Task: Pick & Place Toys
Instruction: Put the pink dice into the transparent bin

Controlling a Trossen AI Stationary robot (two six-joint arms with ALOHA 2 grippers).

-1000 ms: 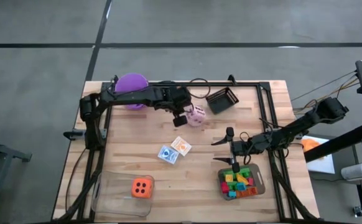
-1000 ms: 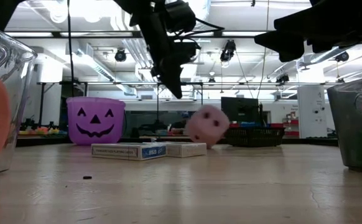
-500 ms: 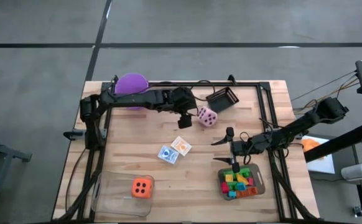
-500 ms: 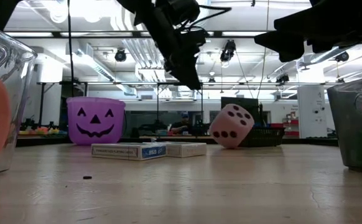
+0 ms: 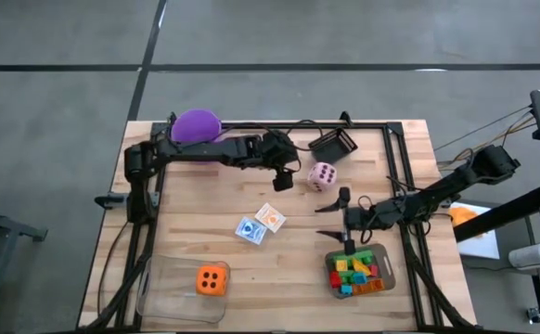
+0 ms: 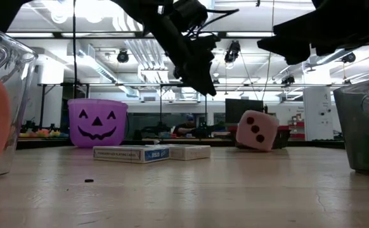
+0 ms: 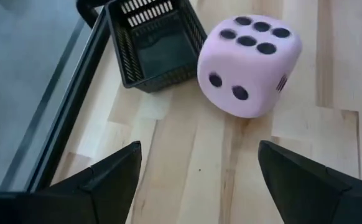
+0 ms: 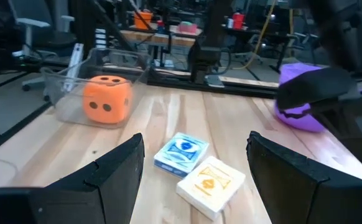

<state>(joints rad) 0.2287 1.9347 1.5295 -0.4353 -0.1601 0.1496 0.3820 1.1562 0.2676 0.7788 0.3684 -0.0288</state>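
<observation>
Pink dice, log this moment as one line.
pink dice: on table, free | left claw: open, beside it | right claw: open, above grey tray

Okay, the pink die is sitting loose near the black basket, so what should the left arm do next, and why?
Probably ease the left tool forward and down so its open fingers straddle the pink die, then close. The die rests free on the table beside the black basket, just ahead of that tool and ungripped. The right tool hangs open above the grey tray of bricks.
</observation>
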